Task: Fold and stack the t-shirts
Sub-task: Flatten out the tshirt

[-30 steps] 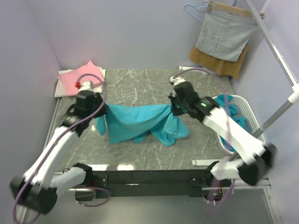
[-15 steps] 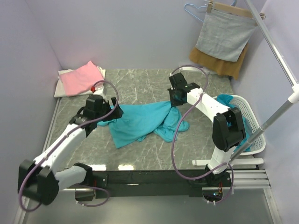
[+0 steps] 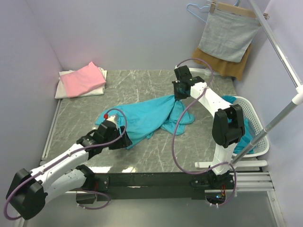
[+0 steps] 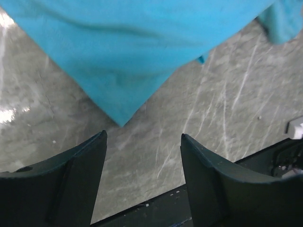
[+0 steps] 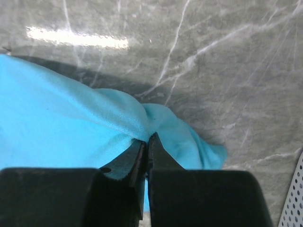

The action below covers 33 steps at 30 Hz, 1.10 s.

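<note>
A teal t-shirt (image 3: pixel 144 117) lies crumpled in the middle of the marble table. My right gripper (image 3: pixel 178 96) is shut on a fold of the teal t-shirt (image 5: pixel 71 127) at its far right edge. My left gripper (image 3: pixel 124 141) is open and empty, low over the table just in front of the shirt's near corner (image 4: pixel 122 120). A folded pink t-shirt (image 3: pixel 84 79) lies on a white one at the back left.
A white laundry basket (image 3: pixel 253 124) with more teal cloth stands at the right edge. A grey towel and a brown cloth (image 3: pixel 227 40) hang on hangers at the back right. A metal pole (image 3: pixel 283 113) slants at the right.
My left gripper has let go of the teal shirt and moved toward the near edge. My right gripper has pulled its fold farther back. The shirt now lies spread on the table.
</note>
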Tool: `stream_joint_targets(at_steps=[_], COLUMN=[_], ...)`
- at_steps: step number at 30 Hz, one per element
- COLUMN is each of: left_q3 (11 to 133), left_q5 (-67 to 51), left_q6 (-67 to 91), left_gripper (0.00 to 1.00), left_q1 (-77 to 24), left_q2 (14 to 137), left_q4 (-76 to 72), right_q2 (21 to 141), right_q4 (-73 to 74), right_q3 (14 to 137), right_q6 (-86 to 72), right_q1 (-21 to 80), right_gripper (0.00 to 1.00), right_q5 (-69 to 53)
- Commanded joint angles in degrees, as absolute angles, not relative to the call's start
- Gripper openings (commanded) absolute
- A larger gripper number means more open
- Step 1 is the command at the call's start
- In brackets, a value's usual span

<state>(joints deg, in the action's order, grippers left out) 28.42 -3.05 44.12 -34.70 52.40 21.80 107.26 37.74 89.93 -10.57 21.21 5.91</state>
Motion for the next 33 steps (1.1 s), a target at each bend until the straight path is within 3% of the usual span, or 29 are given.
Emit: stream_joint_targets(at_steps=[1,12,15,18,19,20,22,24,25,28,33], left_q3=[26.72,25.48,25.75,26.72,26.98,27.59,28.65,32.24,34.08,42.52,54.39], left_q5=[2.71,10.89,13.00,14.84,15.03,15.20,15.55,16.78,17.74,19.77,17.23], left_q6=[50.09,53.96,54.14,53.70,53.44,53.09,52.30,50.02,48.79,43.52,33.67], left_gripper=[0.67,0.61,0.54,0.38,0.13,0.01,0.01,0.01,0.01,0.01,0.01], left_q1=[-37.88,-42.89,-43.16,-43.16,-43.15,-43.15,-43.24,-43.15,-43.15,-40.45,-29.29], left_q2=[54.40,65.82,67.67,70.57,71.53,73.11,73.83,71.20,69.54,61.81,56.69], left_q4=[16.37,7.03,5.46,4.66,4.57,4.48,5.44,8.16,11.92,17.21,17.76], right_q2=[106.79,104.94,104.33,104.24,104.06,103.54,102.66,100.99,100.38,99.05,96.25], right_q4=[38.06,37.00,36.65,36.74,36.74,36.74,36.56,35.87,35.60,34.98,34.20], right_q3=[94.22,90.71,89.48,88.95,88.68,88.33,87.19,85.62,84.91,83.32,79.65], right_q6=[-9.93,-10.46,-10.46,-10.46,-10.55,-10.46,-10.46,-10.02,-10.19,-11.50,-13.71], right_q1=[20.83,20.92,20.83,20.83,20.92,20.83,20.83,20.83,20.83,20.39,19.95], right_gripper=[0.01,0.01,0.01,0.01,0.01,0.01,0.03,0.17,0.47,0.79,0.84], right_q5=[5.54,3.08,3.16,2.99,2.90,2.90,3.07,4.30,7.70,13.16,15.83])
